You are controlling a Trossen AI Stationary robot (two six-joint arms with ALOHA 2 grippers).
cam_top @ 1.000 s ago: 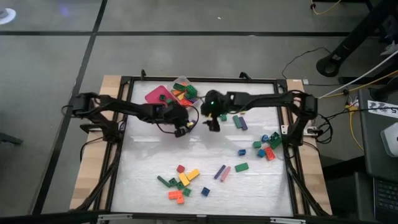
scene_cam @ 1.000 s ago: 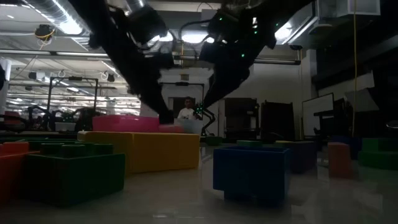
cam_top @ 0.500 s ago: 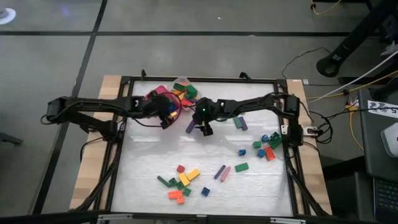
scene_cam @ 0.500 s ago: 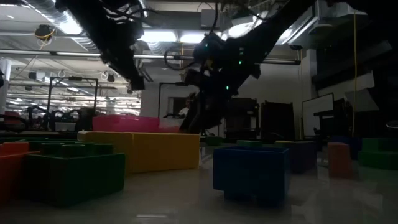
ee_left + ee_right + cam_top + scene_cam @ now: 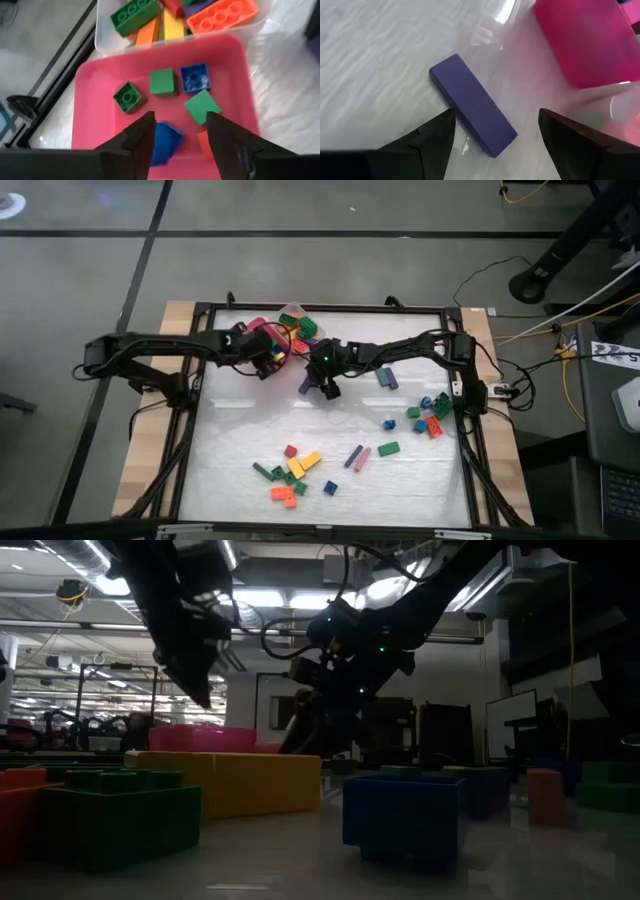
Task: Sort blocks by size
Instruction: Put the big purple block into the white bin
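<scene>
Both pairs of jaws stand spread with nothing between them. The left gripper (image 5: 177, 132) hangs over the glossy pink square plastic tray (image 5: 90, 100), where short squarish studded bricks lie loose: a green single-stud brick (image 5: 129, 96), a smooth-faced green brick (image 5: 162, 81), a blue studded brick (image 5: 194, 78), a tilted green brick (image 5: 202, 106) and a blue brick (image 5: 165, 141) just beyond the fingers. Touching the pink tray's far side is the clear plastic tray (image 5: 102, 40), which holds long bars, among them a green studded bar (image 5: 135, 15) and an orange studded bar (image 5: 222, 14).

The right gripper (image 5: 495, 132) hovers low over a smooth long purple bar (image 5: 472, 111) lying flat on the pale, streaky table surface (image 5: 240, 440), near the pink tray's corner. Other blocks (image 5: 295, 472) lie scattered along the near side of the table and, seemingly smaller ones, by the right edge (image 5: 428, 415).
</scene>
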